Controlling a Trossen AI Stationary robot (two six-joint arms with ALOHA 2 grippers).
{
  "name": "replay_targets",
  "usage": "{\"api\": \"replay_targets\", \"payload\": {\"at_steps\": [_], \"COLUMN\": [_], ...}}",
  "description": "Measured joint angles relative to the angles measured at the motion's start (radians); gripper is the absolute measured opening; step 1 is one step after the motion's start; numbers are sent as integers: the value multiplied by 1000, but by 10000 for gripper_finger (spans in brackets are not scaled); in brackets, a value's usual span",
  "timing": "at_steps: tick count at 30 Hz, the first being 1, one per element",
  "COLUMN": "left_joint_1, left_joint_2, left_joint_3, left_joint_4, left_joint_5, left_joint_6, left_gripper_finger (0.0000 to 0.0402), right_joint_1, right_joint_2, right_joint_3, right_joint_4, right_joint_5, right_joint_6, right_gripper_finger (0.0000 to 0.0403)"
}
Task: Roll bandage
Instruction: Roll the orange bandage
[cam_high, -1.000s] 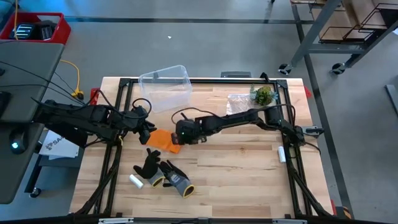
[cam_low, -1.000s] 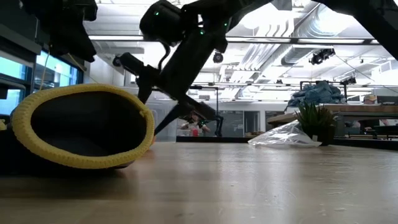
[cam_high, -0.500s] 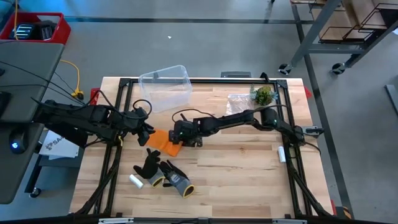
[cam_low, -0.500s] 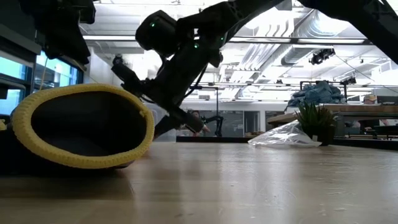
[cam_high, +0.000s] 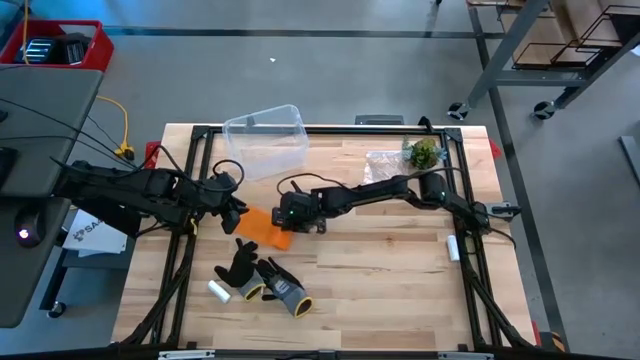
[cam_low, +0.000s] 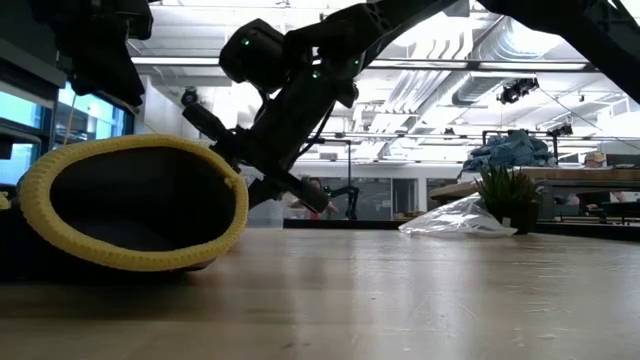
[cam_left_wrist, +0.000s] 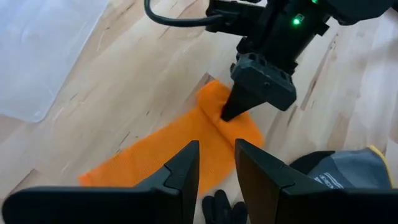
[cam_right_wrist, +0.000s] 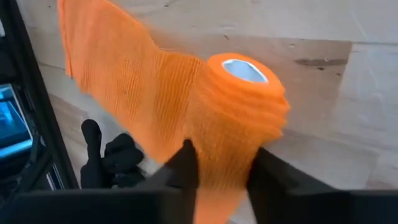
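It was a robotics lab or workshop: a wooden bench (cam_high: 380, 270) stood on grey concrete floor (cam_high: 330, 80) beside metal racks on castors (cam_high: 545, 60), under exposed ceiling ducts (cam_low: 470, 50) and strip lighting.

Bandage (cam_right_wrist: 230, 118): orange woven stretch cloth, matt, ribbed. Table (cam_high: 390, 270): pale smooth wood. Bin (cam_high: 266, 135): clear glossy plastic.

Left gripper (cam_left_wrist: 216, 163) in the foreground at six o'clock, two dark fingers slightly parted; beyond them an orange bandage (cam_left_wrist: 186, 146) lies flat across the wooden table (cam_left_wrist: 124, 93); the right gripper (cam_left_wrist: 233, 109) presses its twelve o'clock end; clear plastic container (cam_left_wrist: 43, 50) at ten o'clock; grey glove (cam_left_wrist: 345, 174) at four o'clock
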Motion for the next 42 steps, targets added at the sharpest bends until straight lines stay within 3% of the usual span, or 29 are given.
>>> {"api": "replay_targets", "payload": {"at_steps": [4, 12, 17, 30, 35, 42], "left_joint_1": [0, 0, 0, 0, 0, 0], "left_joint_2": [0, 0, 0, 34, 52, 57], "left_joint_3": [0, -31, -73, -243, -256, -256], "left_joint_4": [0, 15, 44, 336, 381, 382], "left_joint_5": [-1, -6, -6, 51, 71, 66], "left_joint_6": [-7, -56, -128, -200, -211, -195], "left_gripper_finger": [99, 99, 99, 99, 99, 99], "right_joint_1": [-5, -27, -26, -34, -55, -95], "right_joint_2": [-4, -29, -68, -102, -157, -377], "right_joint_3": [1, 4, 2, -6, -90, -424], "right_joint_4": [-17, -244, -426, -749, -698, -499], "right_joint_5": [8, -38, -10, 70, 46, 38], "right_joint_6": [-71, -340, -492, -571, -538, -405], "right_gripper_finger": [20, 20, 20, 19, 19, 18]}}
